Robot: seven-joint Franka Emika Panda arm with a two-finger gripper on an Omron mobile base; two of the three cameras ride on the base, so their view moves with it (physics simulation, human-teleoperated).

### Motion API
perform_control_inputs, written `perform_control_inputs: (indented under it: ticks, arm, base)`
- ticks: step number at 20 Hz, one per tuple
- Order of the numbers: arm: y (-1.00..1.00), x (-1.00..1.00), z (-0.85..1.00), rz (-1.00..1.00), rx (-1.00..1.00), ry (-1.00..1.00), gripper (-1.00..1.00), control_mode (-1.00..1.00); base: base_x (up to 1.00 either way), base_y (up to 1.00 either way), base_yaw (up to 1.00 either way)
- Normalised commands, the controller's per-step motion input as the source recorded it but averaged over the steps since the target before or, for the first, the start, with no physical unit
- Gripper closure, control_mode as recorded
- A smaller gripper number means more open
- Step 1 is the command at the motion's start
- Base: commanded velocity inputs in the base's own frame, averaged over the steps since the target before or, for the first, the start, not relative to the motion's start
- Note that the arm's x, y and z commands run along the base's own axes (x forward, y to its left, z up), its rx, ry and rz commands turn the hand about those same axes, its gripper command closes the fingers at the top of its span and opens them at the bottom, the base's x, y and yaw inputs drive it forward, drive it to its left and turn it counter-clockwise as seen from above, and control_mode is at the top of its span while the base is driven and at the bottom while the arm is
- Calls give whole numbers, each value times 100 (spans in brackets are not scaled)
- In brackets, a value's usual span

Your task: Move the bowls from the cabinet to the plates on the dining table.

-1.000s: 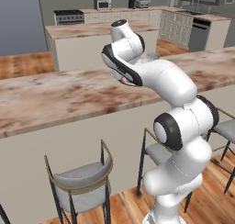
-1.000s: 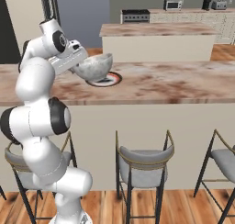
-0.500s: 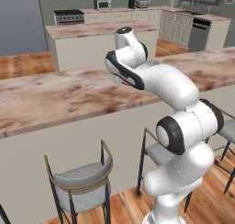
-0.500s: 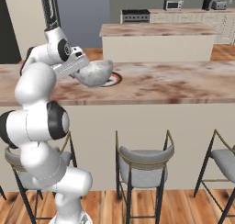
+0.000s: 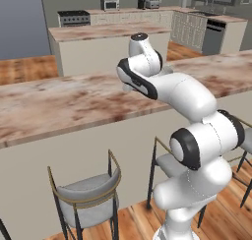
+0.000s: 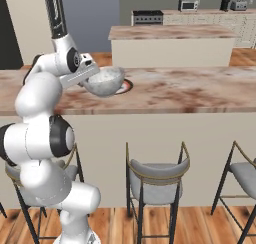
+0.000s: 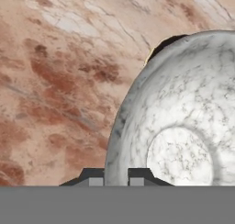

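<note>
My gripper point(image 6: 89, 78) is shut on the rim of a mottled grey-white bowl point(image 6: 105, 81), held just above the dining table point(image 6: 195, 90). The bowl hangs tilted at the near left edge of the plate with a reddish-brown rim point(image 6: 126, 86), partly covering it. In the hand view the bowl's stone-look inside point(image 7: 183, 122) takes up the right side, the gripper point(image 7: 115, 178) pinches its rim at the bottom, and a dark sliver of the plate point(image 7: 166, 41) peeks past its top edge. In the left base view my arm hides the bowl above the dining table point(image 5: 59, 106).
Bar stools point(image 6: 157, 170) point(image 5: 88, 195) stand along the near side of the table. Behind it is a shorter marble-topped island point(image 6: 170, 38) point(image 5: 98, 35), and further back kitchen counters with a stove point(image 6: 146, 17) and a microwave.
The arm has swung a little and brought the bowl slightly lower and closer to the plate. The grip on the bowl has not changed.
</note>
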Motion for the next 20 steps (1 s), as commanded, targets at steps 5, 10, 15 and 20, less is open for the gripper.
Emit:
perform_control_inputs:
  ticks: [5, 10, 15, 20]
  arm:
    - [-9, 14, 1, 0, 1, -4, 100, -100]
    - [-9, 21, 16, 0, 4, -2, 100, -100]
    - [-15, 41, 19, 0, 6, 0, 100, -100]
    - [-8, 39, 9, 0, 6, 0, 100, -100]
  base:
    - [0, 0, 0]
    - [0, 0, 0]
    - [0, 0, 0]
    - [0, 0, 0]
